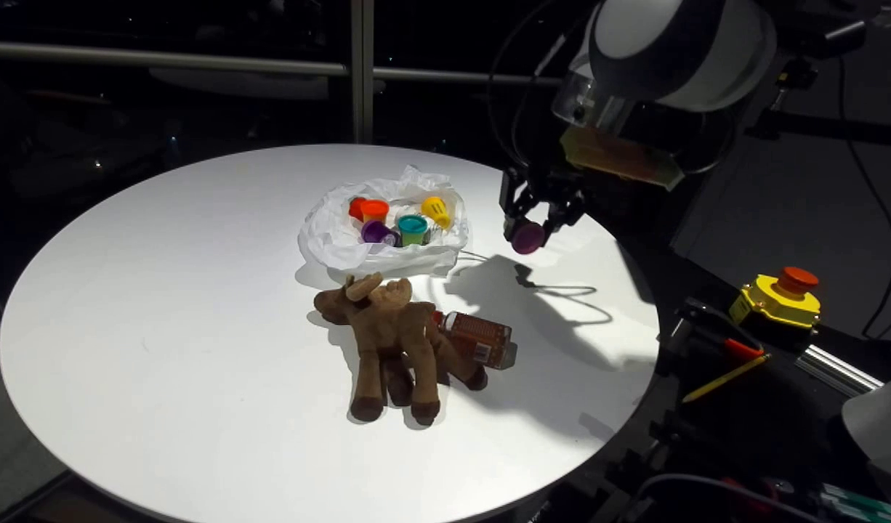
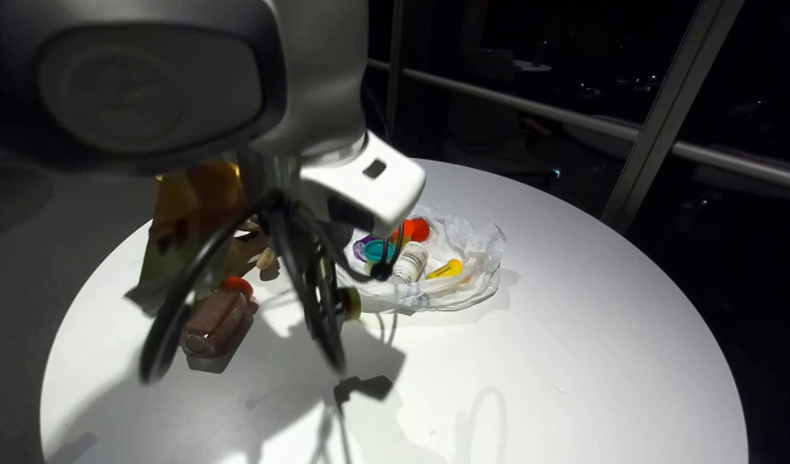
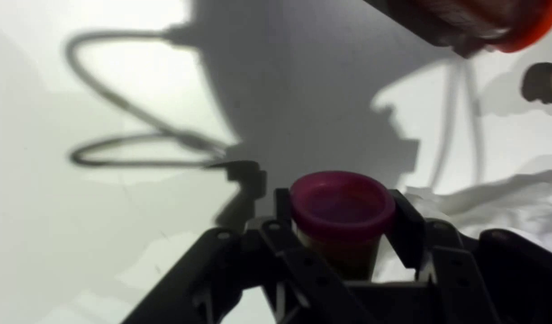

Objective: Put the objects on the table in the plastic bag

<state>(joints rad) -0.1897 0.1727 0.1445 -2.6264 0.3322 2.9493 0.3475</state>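
Observation:
My gripper [image 1: 536, 221] is shut on a small cup with a magenta-purple lid [image 1: 527, 237] and holds it above the table. In the wrist view the lidded cup [image 3: 341, 211] sits between both fingers [image 3: 340, 204]. The white plastic bag [image 1: 340, 250] lies spread open on the table, apart from the gripper. In it are an orange-lidded cup [image 1: 374, 211], a purple cup [image 1: 376, 232], a teal-lidded cup [image 1: 412, 229], a yellow piece [image 1: 436, 211] and a white bottle [image 2: 410, 261]. A brown plush moose [image 1: 387, 327] lies in front of the bag. A reddish-brown bottle [image 1: 478, 338] lies behind it.
The round white table [image 1: 162, 349] carries everything. A yellow emergency-stop box [image 1: 776, 305] with a red button and a yellow pencil [image 1: 725, 378] are beside the table. The arm hides part of the moose in an exterior view [image 2: 247, 251]. Windows stand behind.

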